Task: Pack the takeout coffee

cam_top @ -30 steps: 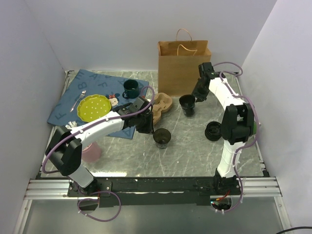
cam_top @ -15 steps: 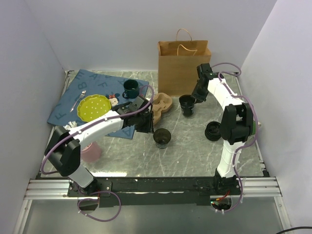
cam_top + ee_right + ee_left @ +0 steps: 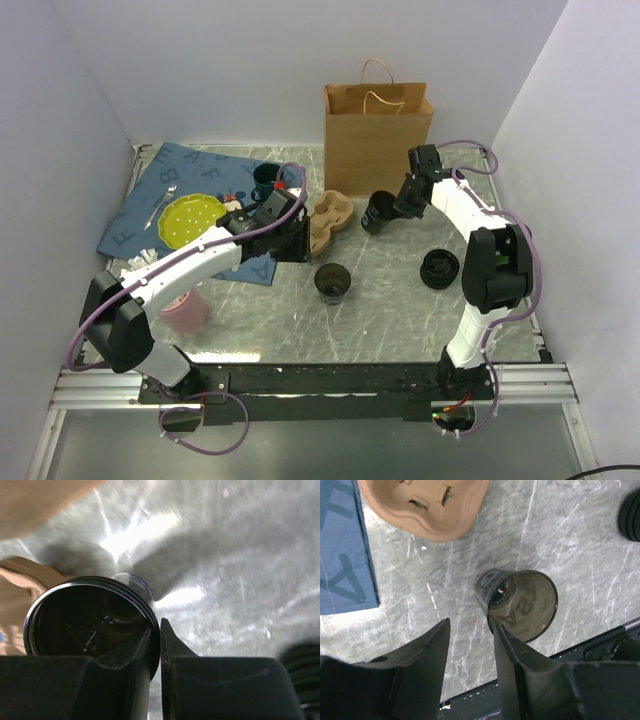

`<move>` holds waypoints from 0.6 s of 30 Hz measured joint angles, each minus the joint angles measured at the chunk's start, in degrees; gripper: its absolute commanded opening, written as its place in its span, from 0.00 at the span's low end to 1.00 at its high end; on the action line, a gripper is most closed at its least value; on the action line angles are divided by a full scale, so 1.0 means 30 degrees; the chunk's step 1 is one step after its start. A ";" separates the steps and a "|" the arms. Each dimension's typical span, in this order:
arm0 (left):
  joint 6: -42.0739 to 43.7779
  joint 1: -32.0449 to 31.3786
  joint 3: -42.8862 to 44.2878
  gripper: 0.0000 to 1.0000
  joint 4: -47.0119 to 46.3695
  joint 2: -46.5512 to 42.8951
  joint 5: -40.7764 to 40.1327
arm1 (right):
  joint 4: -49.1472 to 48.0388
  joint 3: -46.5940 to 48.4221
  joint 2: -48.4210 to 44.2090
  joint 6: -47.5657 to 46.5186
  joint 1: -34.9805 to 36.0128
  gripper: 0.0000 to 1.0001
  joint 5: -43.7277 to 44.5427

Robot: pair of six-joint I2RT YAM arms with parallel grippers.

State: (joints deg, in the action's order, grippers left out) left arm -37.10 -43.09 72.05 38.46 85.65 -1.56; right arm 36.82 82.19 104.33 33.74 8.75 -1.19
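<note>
Right gripper (image 3: 156, 632) clamps the rim of tilted black paper cup (image 3: 377, 212). Left gripper (image 3: 471, 635) jaws apart, empty, near second black cup (image 3: 522, 605).

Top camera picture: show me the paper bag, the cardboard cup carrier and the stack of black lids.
paper bag (image 3: 378, 150), top external view, middle of its front face.
cardboard cup carrier (image 3: 331, 214), top external view, its upper surface.
stack of black lids (image 3: 440, 269), top external view, the top lid.

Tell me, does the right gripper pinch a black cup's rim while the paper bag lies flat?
Not quite: the right gripper does pinch the cup by its rim, but the bag stands upright at the back wall, as the top view shows.
</note>
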 measured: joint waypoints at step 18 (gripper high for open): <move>0.0000 0.0102 0.0685 0.50 0.0729 -0.0219 -0.1020 | -0.0627 0.2616 0.0780 -0.1304 0.0692 0.16 0.2608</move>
State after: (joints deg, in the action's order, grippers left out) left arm -37.10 -42.78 74.11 40.64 84.99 -4.62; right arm 34.94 90.04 106.67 29.82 10.83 6.63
